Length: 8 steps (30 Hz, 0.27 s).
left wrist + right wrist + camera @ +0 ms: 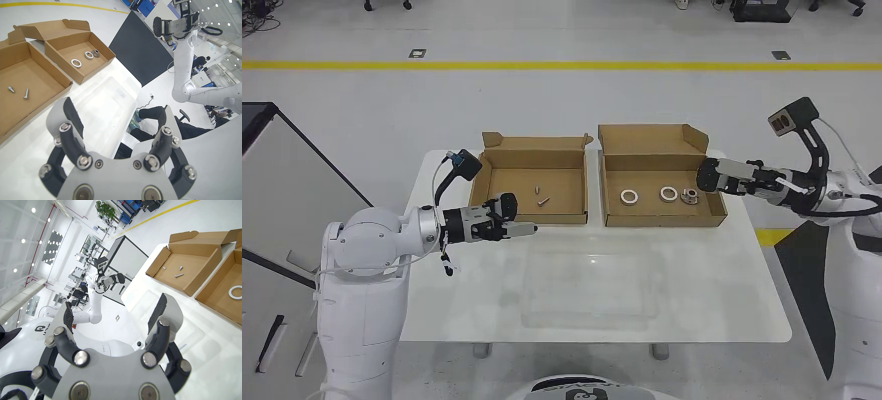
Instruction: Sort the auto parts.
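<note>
Scanning the clear tray (587,300) for leftovers, you are holding left gripper (525,229) and right gripper (704,178) wide, unloaded, off the cardboard boxes (512,190).

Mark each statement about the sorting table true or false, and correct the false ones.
1. The left gripper and the right gripper are both open and hold nothing. True.
2. The bolts and the rings share one cardboard box. False: the bolts lie in the bolt box, the rings in the ring box.
3. A dark flanged part lies in the same box as the rings. True.
4. The two boxes are stacked one on the other. False: they stand side by side on the table.
</note>
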{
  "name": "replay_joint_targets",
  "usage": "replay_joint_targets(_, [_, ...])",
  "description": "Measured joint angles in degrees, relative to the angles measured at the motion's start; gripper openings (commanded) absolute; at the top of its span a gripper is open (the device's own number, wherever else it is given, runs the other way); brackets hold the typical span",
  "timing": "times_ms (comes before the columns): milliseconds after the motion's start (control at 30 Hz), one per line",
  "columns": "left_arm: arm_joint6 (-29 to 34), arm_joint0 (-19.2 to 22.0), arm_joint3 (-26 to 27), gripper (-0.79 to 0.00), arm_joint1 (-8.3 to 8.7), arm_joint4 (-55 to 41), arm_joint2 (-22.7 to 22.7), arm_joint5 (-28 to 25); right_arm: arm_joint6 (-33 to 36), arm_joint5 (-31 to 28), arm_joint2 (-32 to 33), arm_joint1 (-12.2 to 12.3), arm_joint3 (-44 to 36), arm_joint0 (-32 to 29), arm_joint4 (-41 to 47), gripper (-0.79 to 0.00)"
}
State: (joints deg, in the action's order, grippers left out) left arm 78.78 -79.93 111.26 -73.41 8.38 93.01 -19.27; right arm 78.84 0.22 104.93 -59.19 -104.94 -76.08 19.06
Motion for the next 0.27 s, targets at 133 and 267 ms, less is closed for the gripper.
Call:
replay_joint_targets(133, [0.00, 0.00, 0.00, 0.000, 0.00, 0.00, 0.00, 0.00, 0.00, 0.00, 0.00, 0.00, 0.00, 0.00, 0.00, 0.000])
replay_joint_targets(267, [0.00, 0.00, 0.00, 0.000, 0.00, 0.00, 0.00, 0.00, 0.00, 0.00, 0.00, 0.00, 0.00, 0.00, 0.00, 0.000])
